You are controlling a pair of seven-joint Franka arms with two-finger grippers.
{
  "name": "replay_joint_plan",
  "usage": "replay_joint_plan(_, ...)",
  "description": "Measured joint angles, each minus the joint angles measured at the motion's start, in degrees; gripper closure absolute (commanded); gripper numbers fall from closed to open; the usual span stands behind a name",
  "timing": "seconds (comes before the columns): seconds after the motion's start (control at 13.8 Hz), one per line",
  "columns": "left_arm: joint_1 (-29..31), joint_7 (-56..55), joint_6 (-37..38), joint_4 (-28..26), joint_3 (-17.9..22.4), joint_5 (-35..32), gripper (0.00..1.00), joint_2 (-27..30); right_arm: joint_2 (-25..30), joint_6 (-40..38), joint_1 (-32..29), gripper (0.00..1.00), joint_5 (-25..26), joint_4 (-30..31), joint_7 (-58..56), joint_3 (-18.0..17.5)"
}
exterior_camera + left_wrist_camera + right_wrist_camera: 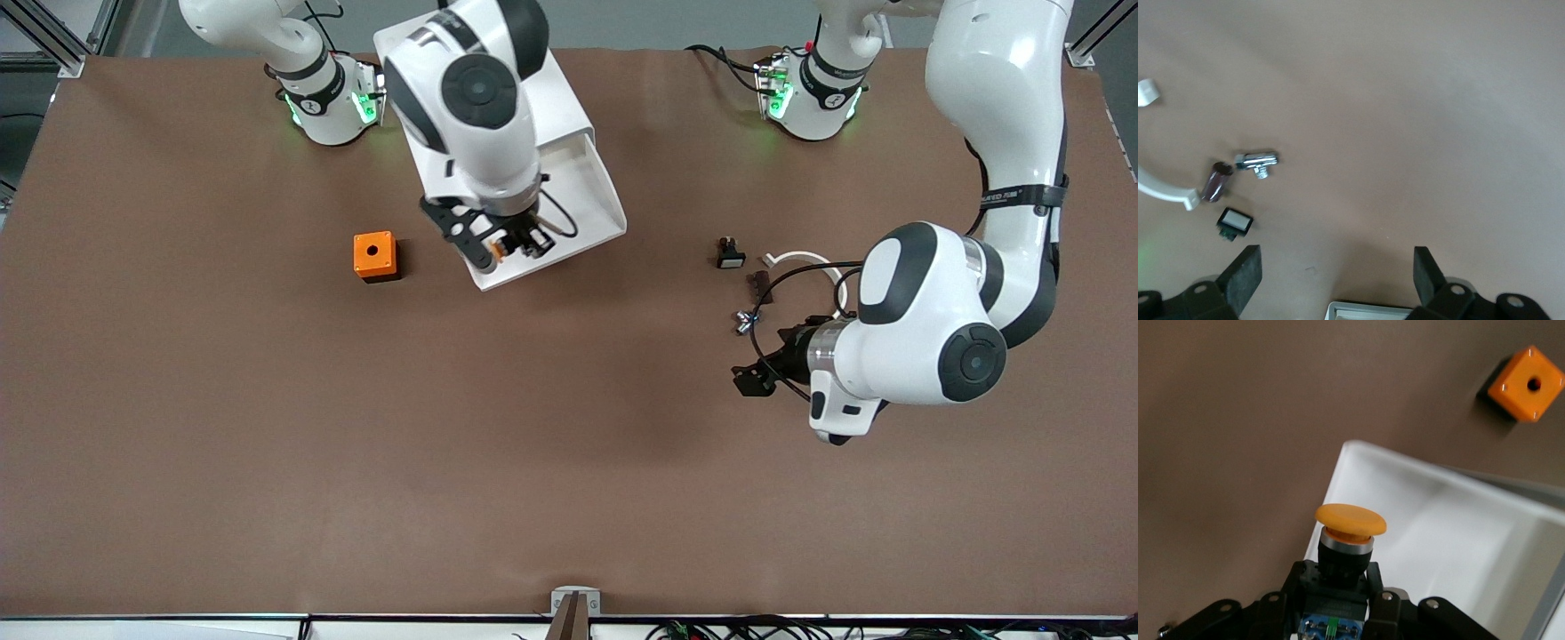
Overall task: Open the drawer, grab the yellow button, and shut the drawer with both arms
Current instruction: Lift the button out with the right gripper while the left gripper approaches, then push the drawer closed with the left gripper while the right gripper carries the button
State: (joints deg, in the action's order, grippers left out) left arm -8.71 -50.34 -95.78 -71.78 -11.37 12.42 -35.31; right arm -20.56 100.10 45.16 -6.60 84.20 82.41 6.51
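The drawer (597, 206) stands pulled out of the white cabinet (569, 107), toward the front camera. Most of the cabinet is hidden under the right arm. Over the drawer's front end, my right gripper (508, 240) is shut on the button (496, 252). The right wrist view shows the button's (1350, 520) flat orange cap, black body and blue rear between the jaws of the right gripper (1343, 577), above the drawer's white floor (1458, 540). My left gripper (751, 378) hangs open with nothing in it over bare table at the left arm's end; its fingers (1245, 273) are wide apart.
An orange cube with a hole (374, 255) sits beside the drawer, toward the right arm's end. Near the left gripper lie a black-and-white small part (730, 255), a white curved piece (805, 260), a dark piece (758, 284) and a chrome fitting (743, 322).
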Motion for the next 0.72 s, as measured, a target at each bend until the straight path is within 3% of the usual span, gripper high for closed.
replay_joint_plan(0.22, -0.4, 2.7, -5.4, -0.2, -2.5, 0.0, 0.00, 0.0, 0.3, -0.8, -8.8, 1.00, 0.0, 0.4, -16.9, 0.5)
replay_joint_plan(0.43, -5.2, 3.1, -9.1, -0.4, -3.5, -3.8, 0.00, 0.0, 0.1, 0.1, -19.1, 1.00, 1.1, 3.5, -36.0, 0.9)
replay_joint_plan(0.72, -14.6, -2.6, -13.2, -1.1, -3.5, -7.5, 0.00, -0.1, -0.6, 10.7, -30.2, 1.00, 3.2, 11.4, -56.9, 0.9)
